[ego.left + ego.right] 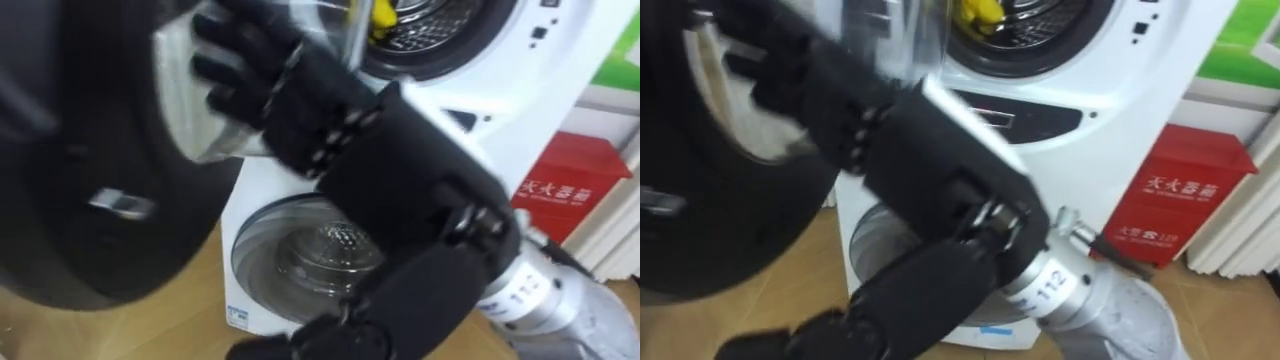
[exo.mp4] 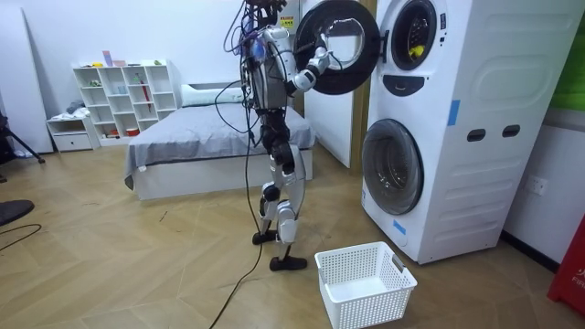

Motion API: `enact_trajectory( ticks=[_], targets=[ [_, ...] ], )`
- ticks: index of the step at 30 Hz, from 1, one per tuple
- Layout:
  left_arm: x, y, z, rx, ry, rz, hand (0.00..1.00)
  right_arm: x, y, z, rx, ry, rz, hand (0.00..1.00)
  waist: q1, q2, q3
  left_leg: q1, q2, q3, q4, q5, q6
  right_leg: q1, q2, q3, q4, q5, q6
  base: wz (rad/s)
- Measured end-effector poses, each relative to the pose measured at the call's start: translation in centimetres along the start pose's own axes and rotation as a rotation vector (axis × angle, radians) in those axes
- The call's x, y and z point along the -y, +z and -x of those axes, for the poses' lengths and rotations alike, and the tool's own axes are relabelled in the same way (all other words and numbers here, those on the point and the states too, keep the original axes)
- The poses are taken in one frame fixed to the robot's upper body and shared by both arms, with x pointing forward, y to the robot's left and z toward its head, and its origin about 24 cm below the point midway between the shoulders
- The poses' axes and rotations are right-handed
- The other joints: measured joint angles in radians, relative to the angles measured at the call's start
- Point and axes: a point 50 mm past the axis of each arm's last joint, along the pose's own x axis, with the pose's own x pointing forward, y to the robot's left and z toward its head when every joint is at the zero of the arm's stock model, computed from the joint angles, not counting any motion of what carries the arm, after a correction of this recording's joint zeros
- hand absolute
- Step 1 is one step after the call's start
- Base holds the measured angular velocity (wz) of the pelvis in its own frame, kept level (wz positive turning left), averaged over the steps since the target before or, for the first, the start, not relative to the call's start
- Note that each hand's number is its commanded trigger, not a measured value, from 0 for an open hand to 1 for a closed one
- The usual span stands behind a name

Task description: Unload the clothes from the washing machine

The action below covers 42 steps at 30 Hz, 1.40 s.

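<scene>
A yellow garment (image 1: 382, 15) lies inside the drum of the upper washing machine (image 2: 430, 55), whose round dark door (image 1: 90, 190) is swung open to my left. My right hand (image 1: 290, 95) reaches up from the lower right. It is open, with straight fingers (image 1: 225, 60) laid on the door's clear window. In the room view the robot stands upright beside the stacked machines with this arm raised to the door (image 2: 343, 46). The hand is left of the drum opening and holds nothing.
A lower machine (image 1: 320, 255) with its glass door closed sits under the upper one. A white laundry basket (image 2: 364, 283) stands on the wooden floor in front of it. A red box (image 1: 565, 185) is to the right. A bed (image 2: 201, 137) and a shelf (image 2: 123, 91) stand behind.
</scene>
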Motion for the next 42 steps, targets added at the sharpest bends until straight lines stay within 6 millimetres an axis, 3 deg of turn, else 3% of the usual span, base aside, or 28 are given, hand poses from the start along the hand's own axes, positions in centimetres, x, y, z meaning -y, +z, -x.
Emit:
enact_trajectory(
  ticks=[22, 30, 42],
  targets=[
    [-0.3, 1.0, -0.2, 0.0, -0.012, -0.013, 0.0, -0.6, -1.8, -1.1, -0.089, 0.025, -0.015, 0.0, 0.037, 0.003, 0.0055, -0.014, -0.005, -0.03, 0.001, 0.0, 0.0, 0.011, -0.007, -0.028, -0.012, -0.005, 0.003, 0.04],
    [-0.1, 0.9, -0.1, 0.004, -0.008, -0.012, 0.0, 1.1, -1.0, -0.3, -0.1, -0.092, 0.086, 0.0, 0.002, 0.021, 0.0121, -0.029, -0.004, -0.049, 0.012, 0.0, 0.0, 0.012, -0.009, -0.054, -0.016, -0.004, 0.003, 0.08],
    [0.1, -0.7, 0.1, -0.023, 0.021, 0.012, 0.0, 5.2, 0.9, 3.0, -0.094, -0.442, 0.221, 0.0, -0.049, 0.019, 0.0057, -0.017, -0.004, -0.047, 0.013, 0.0, 0.0, 0.021, -0.009, -0.052, -0.014, -0.004, 0.003, 0.0]
  ],
)
